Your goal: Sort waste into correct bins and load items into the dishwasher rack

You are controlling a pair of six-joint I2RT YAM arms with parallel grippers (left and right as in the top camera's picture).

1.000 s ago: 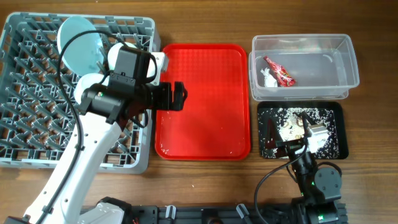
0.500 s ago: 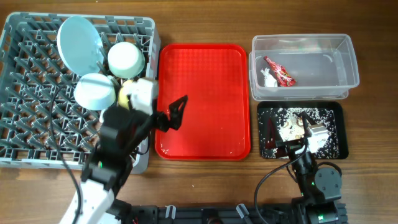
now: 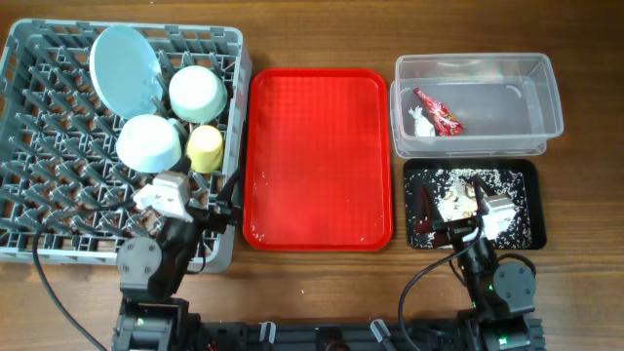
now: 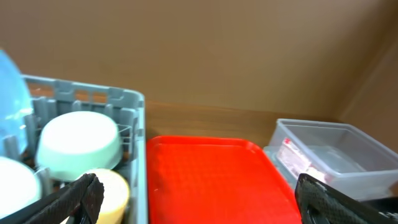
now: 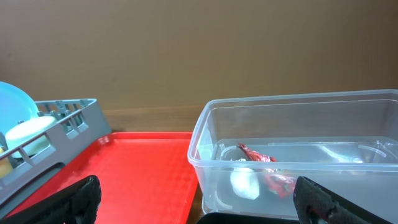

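The grey dishwasher rack (image 3: 58, 156) holds the pale blue plate (image 3: 125, 68), two pale bowls (image 3: 198, 93) (image 3: 149, 142) and the yellow cup (image 3: 205, 146). The clear tub (image 3: 478, 102) holds the red wrapper (image 3: 437, 110) and the white paper scrap (image 3: 421, 123). The black tray (image 3: 471, 205) holds rice-like crumbs (image 3: 468, 180). My left gripper (image 4: 199, 199) is open and empty, high above the rack's near right corner. My right gripper (image 5: 199, 199) is open and empty, high above the black tray. Spoon and fork are not visible.
The flat red tray (image 3: 317, 156) lies bare between the rack and the bins; it also shows in the left wrist view (image 4: 211, 180) and the right wrist view (image 5: 124, 168). Both arms sit folded at the table's near edge.
My left arm has drawn back from over the rack and red tray to the near edge, uncovering the bowl and yellow cup. The right arm has not moved.
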